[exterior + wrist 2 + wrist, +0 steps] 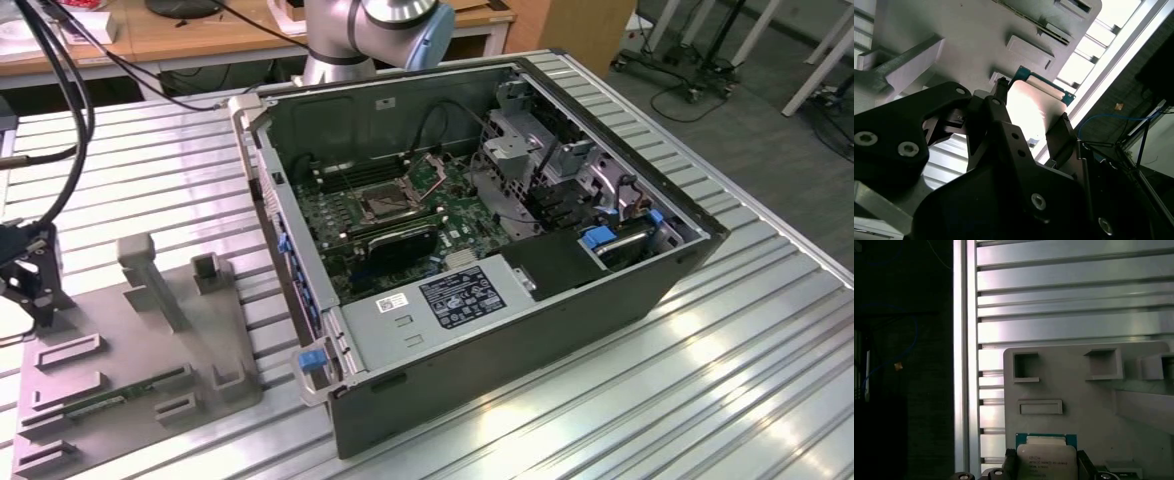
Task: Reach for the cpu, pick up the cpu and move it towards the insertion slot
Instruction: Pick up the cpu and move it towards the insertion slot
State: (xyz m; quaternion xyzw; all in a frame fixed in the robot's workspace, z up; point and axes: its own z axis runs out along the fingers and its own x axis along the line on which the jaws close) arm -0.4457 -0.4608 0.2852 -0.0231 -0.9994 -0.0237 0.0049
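In both wrist views the cpu (1046,462) (1031,107), a thin square chip with a silvery top and a green edge, sits between my two black fingers (1010,464). My gripper (1046,469) (1029,120) is shut on the cpu's opposite sides, just over the grey fixture plate (1069,390). Whether the chip still touches the plate, I cannot tell. In the exterior view my gripper (30,280) hangs at the far left, over the plate's (134,350) left edge. The insertion slot (387,204), a metal-framed square socket, lies on the green board inside the open computer case (534,300), well to the exterior view's right.
The grey fixture plate carries raised blocks (147,270) and a green memory stick (114,393). Black cables (60,120) hang down at the exterior view's left. The ribbed metal table (694,380) extends around the case. The arm's base (360,30) stands behind the case.
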